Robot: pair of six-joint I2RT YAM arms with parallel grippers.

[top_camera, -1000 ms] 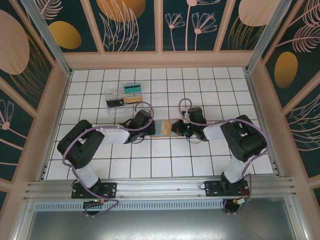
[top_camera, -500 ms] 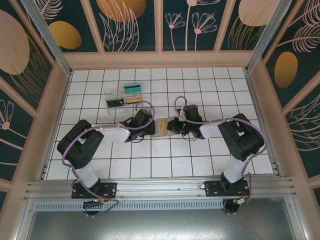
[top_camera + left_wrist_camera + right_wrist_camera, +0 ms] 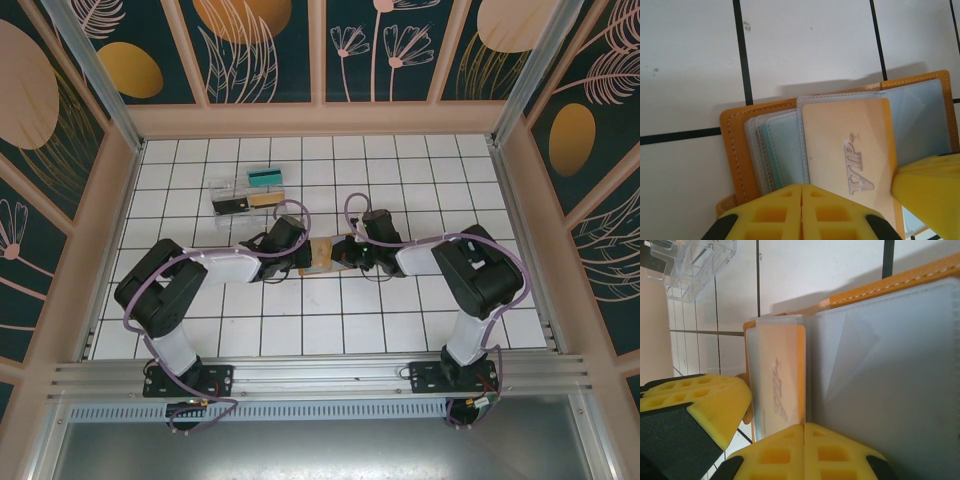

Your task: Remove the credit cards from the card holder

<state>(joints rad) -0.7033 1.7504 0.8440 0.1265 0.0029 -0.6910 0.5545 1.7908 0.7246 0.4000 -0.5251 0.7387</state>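
The orange-brown card holder [image 3: 322, 252] lies open on the white tiles between my two grippers. In the left wrist view its stitched orange edge [image 3: 735, 150] frames several clear sleeves. A peach credit card marked VIP [image 3: 850, 145] lies on top, and a teal card [image 3: 785, 150] sits in a sleeve beside it. My left gripper [image 3: 801, 192] is shut, its tips at the near edge of the sleeves. My right gripper [image 3: 804, 429] is shut too, tips at the seam between the VIP card [image 3: 777, 375] and a large clear sleeve [image 3: 890, 380]. Whether either pinches a sleeve is hidden.
A clear plastic tray [image 3: 248, 190] with teal, black and tan pieces stands behind the left arm, and its corner shows in the right wrist view [image 3: 695, 265]. Peach-framed dark teal walls [image 3: 320, 120] ring the tiled floor. Cables loop over both wrists.
The right gripper has slid left against the card holder, which now looks narrower and sits slightly further left. The left gripper has barely moved.
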